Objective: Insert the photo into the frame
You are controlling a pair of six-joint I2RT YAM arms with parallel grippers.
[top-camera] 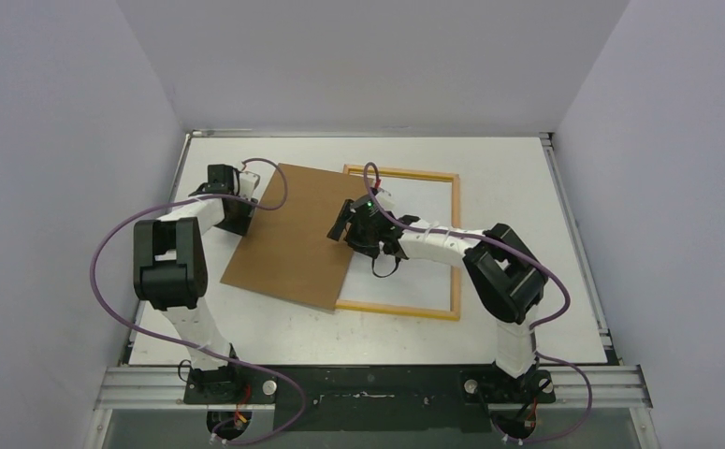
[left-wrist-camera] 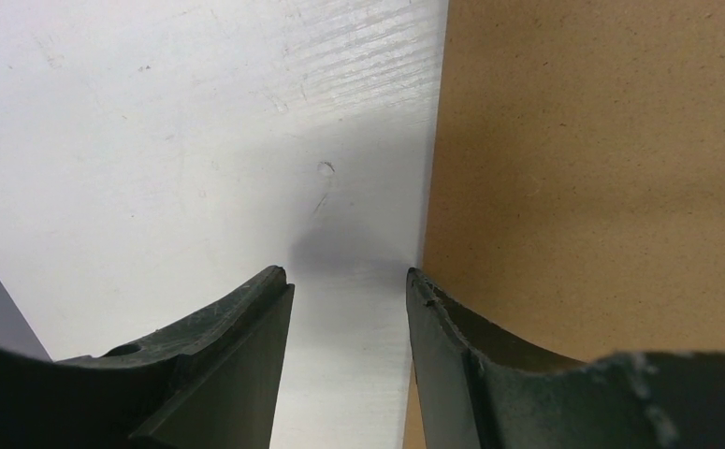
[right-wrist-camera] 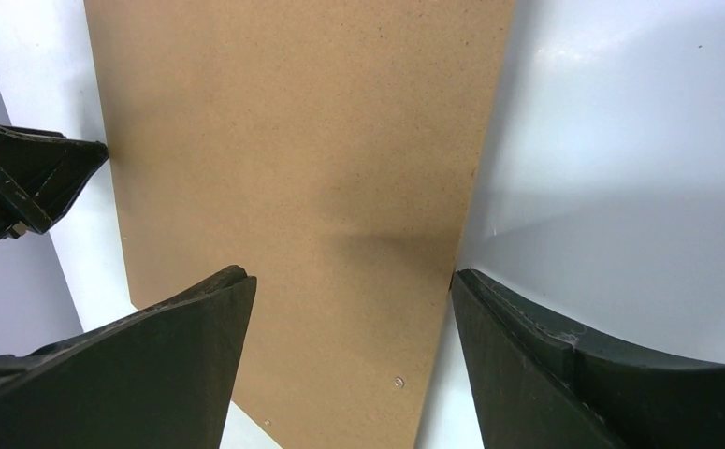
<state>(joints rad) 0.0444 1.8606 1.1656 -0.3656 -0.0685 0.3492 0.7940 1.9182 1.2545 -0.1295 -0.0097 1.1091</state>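
While the right gripper (top-camera: pixel 342 223) hung over the brown backing panel's (top-camera: pixel 293 243) right edge, its jaws stood wide apart, holding nothing. The frame (top-camera: pixel 400 310) lay flat on the table (top-camera: pixel 527 234), just right of that gripper, left side under the panel. Left gripper (top-camera: pixel 249 210) also open, at the panel's left edge. White inside the frame: photo or table, couldn't tell.

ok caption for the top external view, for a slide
Brown backing panel lies askew across the left side of the frame; left pincer at its left edge, right pincer over its right edge
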